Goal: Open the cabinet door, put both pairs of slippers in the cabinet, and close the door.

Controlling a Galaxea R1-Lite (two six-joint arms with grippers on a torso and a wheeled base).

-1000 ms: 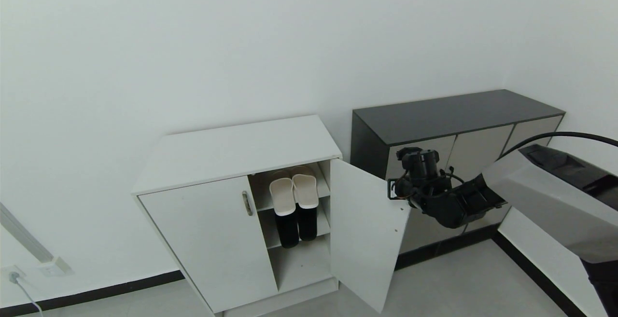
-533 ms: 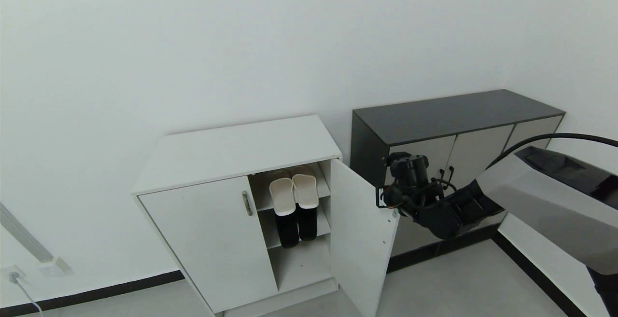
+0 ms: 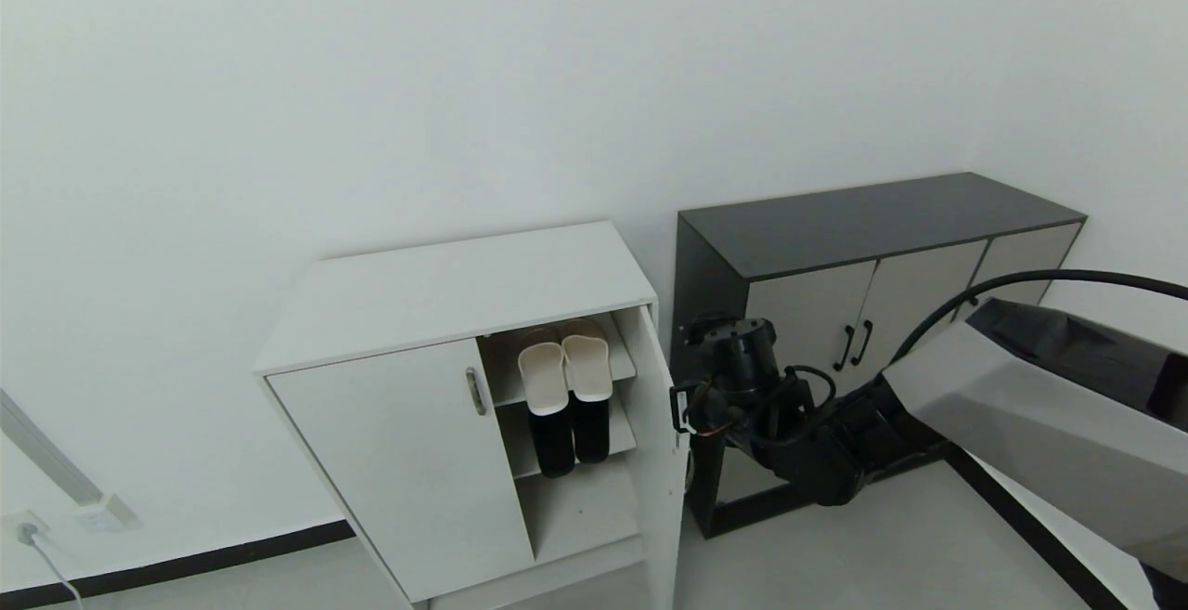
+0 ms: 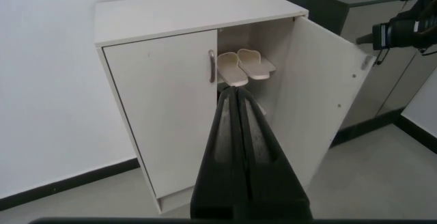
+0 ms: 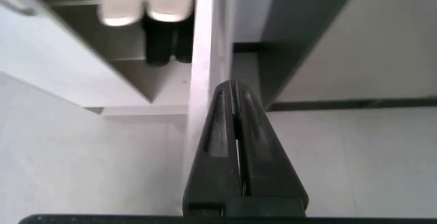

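Note:
The white cabinet (image 3: 445, 290) has its left door shut and its right door (image 3: 670, 461) standing ajar, seen nearly edge-on. Inside, a cream pair of slippers (image 3: 564, 370) rests on the upper shelf, toes hanging over the edge. A black pair (image 3: 571, 429) sits on the shelf below. My right gripper (image 3: 685, 408) is shut, its tip against the outer face of the right door. In the right wrist view the shut gripper (image 5: 232, 86) lies beside the door edge (image 5: 205, 46). My left gripper (image 4: 232, 91) is shut and empty, held in front of the cabinet's middle, away from it.
A dark-topped sideboard (image 3: 882, 211) with grey doors stands right of the cabinet, close behind my right arm. A white wall runs behind both. Pale bare floor (image 3: 882, 545) lies in front. A wall socket with a cable (image 3: 28, 531) sits at the far left.
My right gripper has moved left, pushing the right door. The door has swung from wide open to nearly edge-on. The slippers and the left arm have not moved.

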